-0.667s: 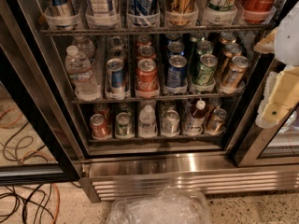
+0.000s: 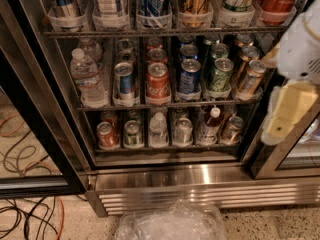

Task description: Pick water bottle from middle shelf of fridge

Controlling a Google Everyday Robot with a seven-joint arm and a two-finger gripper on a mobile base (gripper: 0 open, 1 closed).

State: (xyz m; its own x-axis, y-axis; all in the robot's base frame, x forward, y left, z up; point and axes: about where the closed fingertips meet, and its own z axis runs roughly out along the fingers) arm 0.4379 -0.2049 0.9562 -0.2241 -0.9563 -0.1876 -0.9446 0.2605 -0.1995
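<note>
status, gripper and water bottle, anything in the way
White-and-yellow gripper at right edge of view, far from bottle. Clear ribbed water bottle with white cap upright at left end of grey wire middle shelf. Blue soda can beside it; nothing in front.

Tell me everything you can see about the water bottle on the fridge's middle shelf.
The water bottle is clear ribbed plastic with a white screw cap and a faint pale label. It stands upright at the front of the leftmost lane of the middle shelf, taller than the soda cans beside it. Another bottle stands behind it. The gripper is far to the right, not touching it.
</note>
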